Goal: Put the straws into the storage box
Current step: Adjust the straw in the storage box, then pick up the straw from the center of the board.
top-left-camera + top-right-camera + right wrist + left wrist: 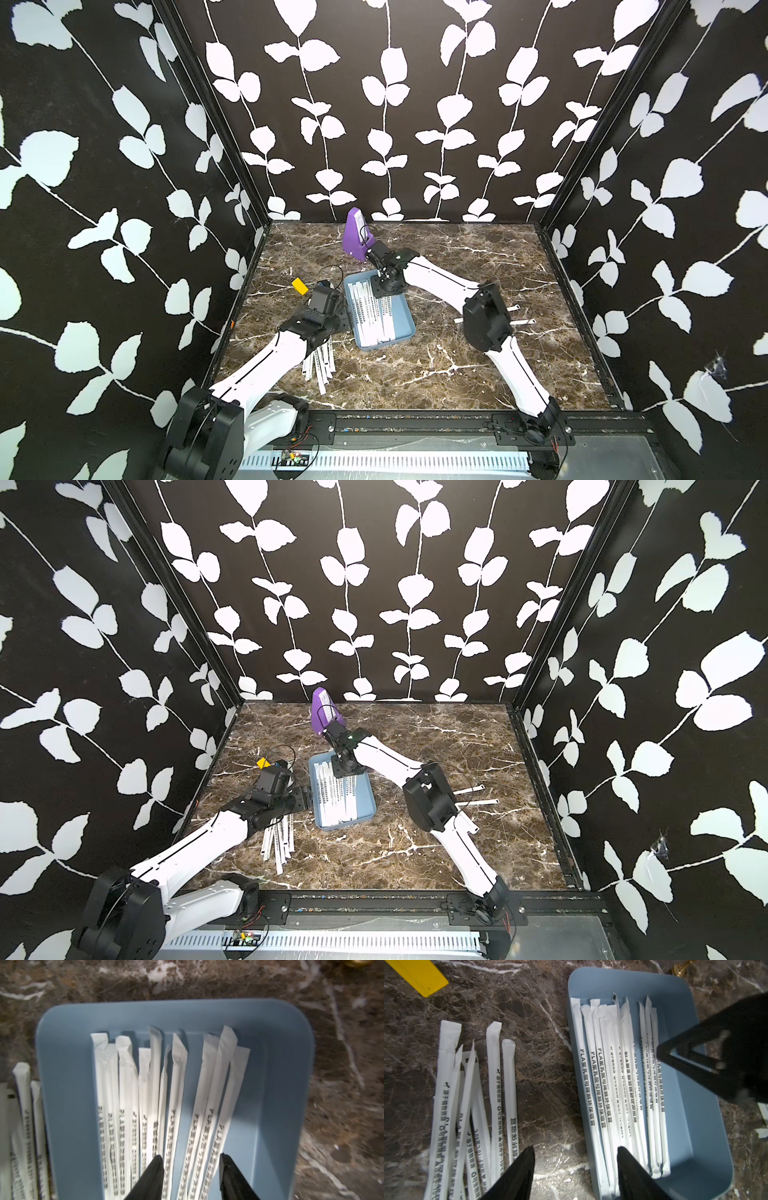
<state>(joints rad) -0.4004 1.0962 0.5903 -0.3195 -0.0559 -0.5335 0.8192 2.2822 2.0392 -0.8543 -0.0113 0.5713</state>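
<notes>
Left fingers (pixel 517 1176) over storage box (pixel 691 1136) rim

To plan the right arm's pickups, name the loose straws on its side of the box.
The at least three straws right of the storage box, by the right arm's elbow; the rest form a pile by the left arm.

One storage box (pixel 402 318), about ten straws (pixel 365 311) inside, some six loose, at least three apart, one metronome (pixel 355 237), one yellow block (pixel 300 286)
</notes>
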